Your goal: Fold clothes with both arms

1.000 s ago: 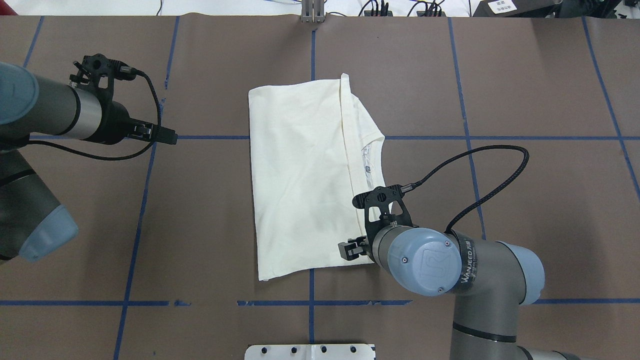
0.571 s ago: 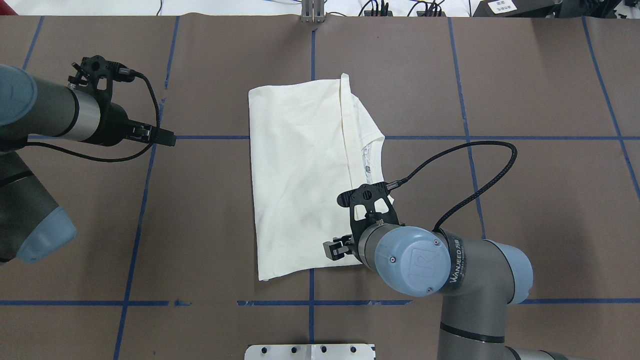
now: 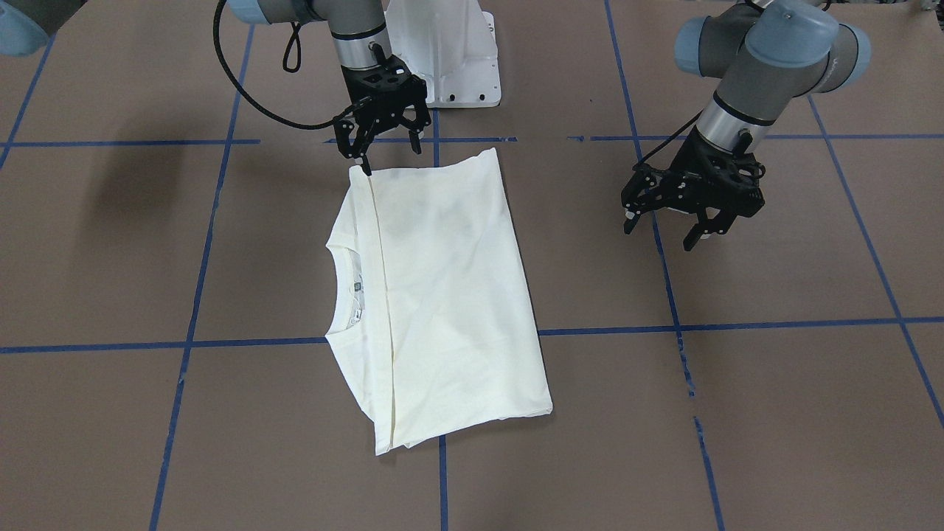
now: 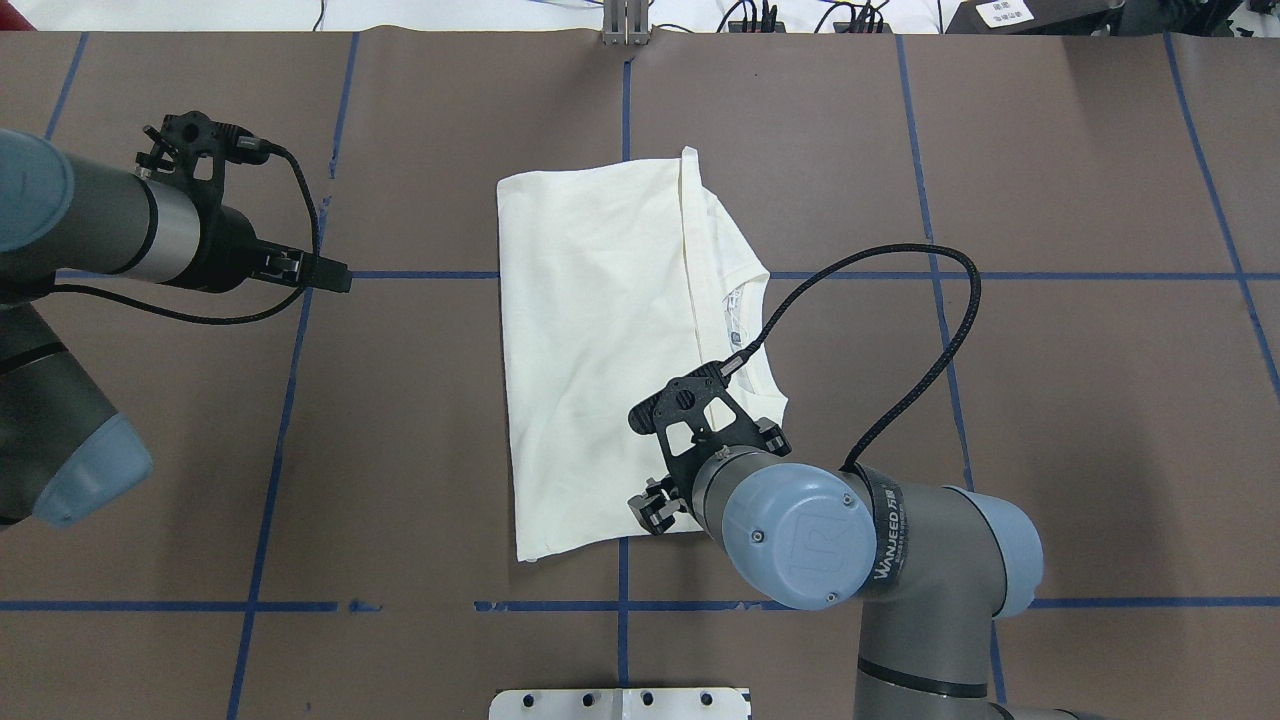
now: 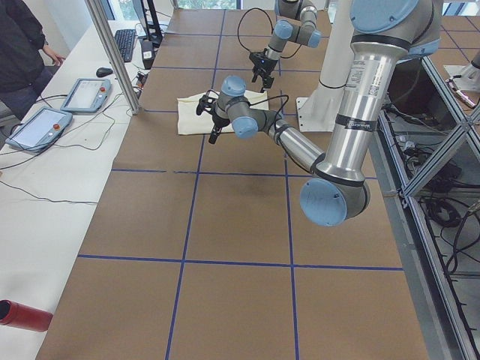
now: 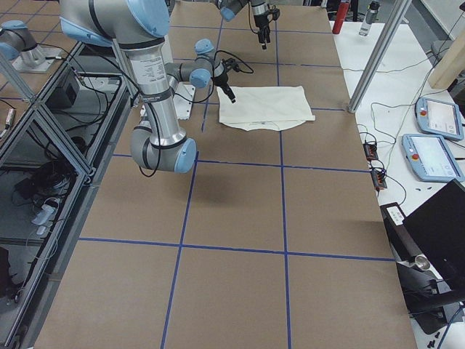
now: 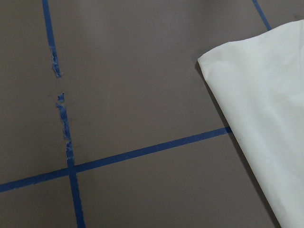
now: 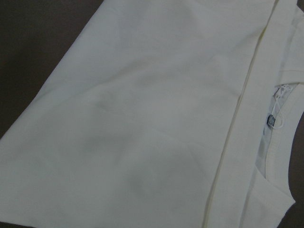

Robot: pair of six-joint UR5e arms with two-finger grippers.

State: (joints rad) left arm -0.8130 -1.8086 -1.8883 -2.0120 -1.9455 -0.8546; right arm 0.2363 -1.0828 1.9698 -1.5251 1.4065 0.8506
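T-shirt [image 3: 442, 280] folded flat; right hand [image 3: 389, 155] points down, fingers apart, at its corner — left hand [image 3: 661, 232] likewise released, hovering well aside.

cream shirt [image 4: 600, 370] folded to a rough rectangle, plain side up, flat on the counter [image 4: 1050, 400]. neck opening with label peeks out along one long edge. right tool [image 3: 389, 153], fingers spread, points down at the shirt's robot-side corner on the neck edge. left tool [image 3: 658, 236], fingers spread, hangs well apart from the shirt's opposite long edge.
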